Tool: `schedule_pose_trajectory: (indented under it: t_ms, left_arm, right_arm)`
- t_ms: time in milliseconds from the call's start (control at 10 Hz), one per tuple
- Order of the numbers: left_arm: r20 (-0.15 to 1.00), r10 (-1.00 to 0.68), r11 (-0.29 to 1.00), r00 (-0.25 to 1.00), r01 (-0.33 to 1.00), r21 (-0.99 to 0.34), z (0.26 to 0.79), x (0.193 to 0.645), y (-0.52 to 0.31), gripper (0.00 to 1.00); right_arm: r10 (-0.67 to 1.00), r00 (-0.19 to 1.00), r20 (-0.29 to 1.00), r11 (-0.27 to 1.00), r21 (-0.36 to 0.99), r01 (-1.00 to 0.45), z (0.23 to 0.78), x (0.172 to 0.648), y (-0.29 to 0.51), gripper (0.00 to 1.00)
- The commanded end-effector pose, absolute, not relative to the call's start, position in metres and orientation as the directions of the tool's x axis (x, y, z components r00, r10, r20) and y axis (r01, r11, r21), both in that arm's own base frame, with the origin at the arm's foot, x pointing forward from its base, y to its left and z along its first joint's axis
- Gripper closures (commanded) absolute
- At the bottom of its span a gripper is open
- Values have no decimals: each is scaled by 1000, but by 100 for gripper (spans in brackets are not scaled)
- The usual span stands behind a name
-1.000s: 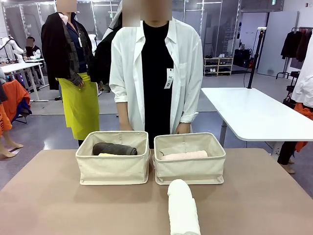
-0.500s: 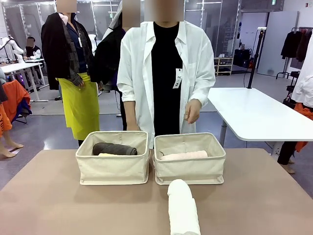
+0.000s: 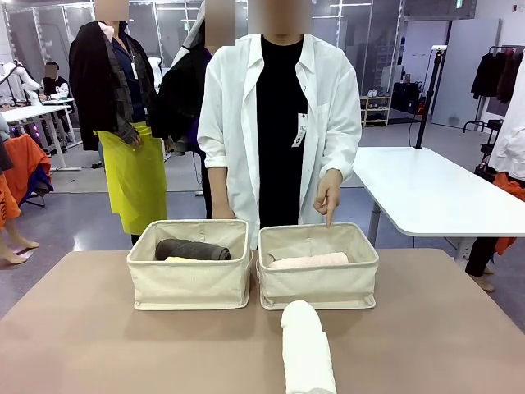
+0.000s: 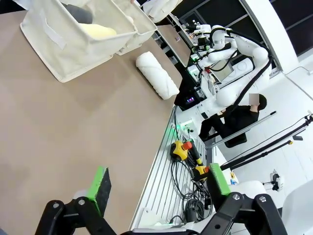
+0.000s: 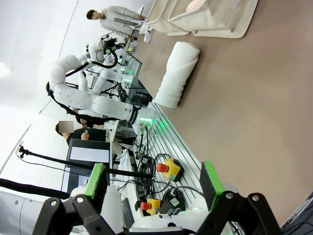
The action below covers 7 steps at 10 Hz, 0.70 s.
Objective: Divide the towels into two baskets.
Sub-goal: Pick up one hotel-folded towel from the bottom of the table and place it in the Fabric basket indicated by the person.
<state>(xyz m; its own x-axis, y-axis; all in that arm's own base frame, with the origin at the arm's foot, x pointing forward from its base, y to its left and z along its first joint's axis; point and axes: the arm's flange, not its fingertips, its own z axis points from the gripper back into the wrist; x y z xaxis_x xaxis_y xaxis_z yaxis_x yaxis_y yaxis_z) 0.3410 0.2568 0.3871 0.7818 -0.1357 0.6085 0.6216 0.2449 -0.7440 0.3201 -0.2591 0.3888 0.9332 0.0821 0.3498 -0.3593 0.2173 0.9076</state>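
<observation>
Two cream canvas baskets stand side by side at the far middle of the table. The left basket (image 3: 189, 277) holds a dark grey towel (image 3: 192, 249) and a pale yellow towel (image 3: 179, 259). In the right basket (image 3: 318, 277) lies a pale pink towel (image 3: 309, 261). A white towel (image 3: 307, 348) lies on the table at the near edge, in front of the right basket. The person's hand (image 3: 328, 195) points a finger down at the right basket. My left gripper (image 4: 159, 186) is open over the table's near edge. The right gripper (image 5: 153, 181) is open too, empty.
The brown table (image 3: 98, 345) has bare room left and right of the white towel. Another white table (image 3: 426, 189) stands behind at the right. Clothed mannequins stand behind the person at the back left.
The person shifted to the right and raised a hand, which now points down at the right basket. Towels, baskets and both grippers stay as they were.
</observation>
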Motion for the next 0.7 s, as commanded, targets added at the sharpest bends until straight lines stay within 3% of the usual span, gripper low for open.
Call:
schedule_pose_trajectory:
  t_ms: [0, 300, 600]
  left_arm:
    - [615, -131, 247, 778, 626, -740, 389, 336, 256, 0]
    - [615, -131, 247, 778, 626, -740, 389, 336, 256, 0]
    - [615, -131, 247, 778, 626, -740, 389, 336, 256, 0]
  right_arm:
    - [147, 942, 301, 269, 905, -331, 410, 336, -216, 4]
    - [205, 965, 166, 442, 864, -243, 451, 359, -121, 4]
    - [165, 979, 120, 596, 778, -196, 470, 352, -19, 4]
